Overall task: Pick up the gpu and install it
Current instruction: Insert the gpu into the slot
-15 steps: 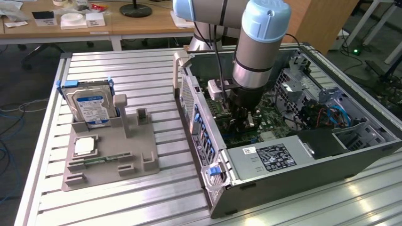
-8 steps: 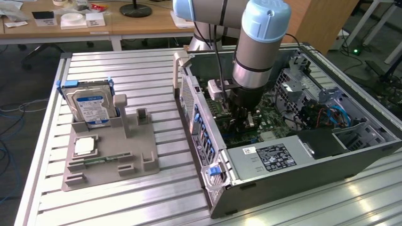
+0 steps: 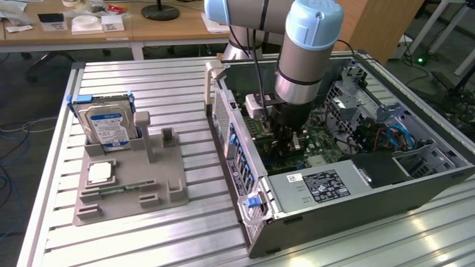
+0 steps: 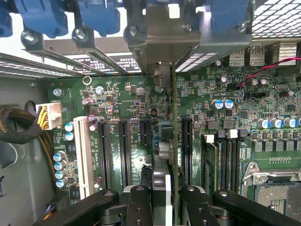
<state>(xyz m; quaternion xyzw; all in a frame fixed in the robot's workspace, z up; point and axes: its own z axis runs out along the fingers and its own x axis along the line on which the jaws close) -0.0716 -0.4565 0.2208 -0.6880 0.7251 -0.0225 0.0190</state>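
The black two-fingered gripper (image 4: pixel 162 200) pinched the thin green gpu (image 4: pixel 174 117) on edge — lined up over a long black motherboard slot (image 4: pixel 186 146) — inside the open grey computer case (image 3: pixel 356 214).

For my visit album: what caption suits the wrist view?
Gripper holding the gpu edge-on above the motherboard slots inside the computer case.

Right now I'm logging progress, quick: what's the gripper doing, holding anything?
Gripper: jaws closed on the gpu, held edge-on above the motherboard slots inside the computer case.
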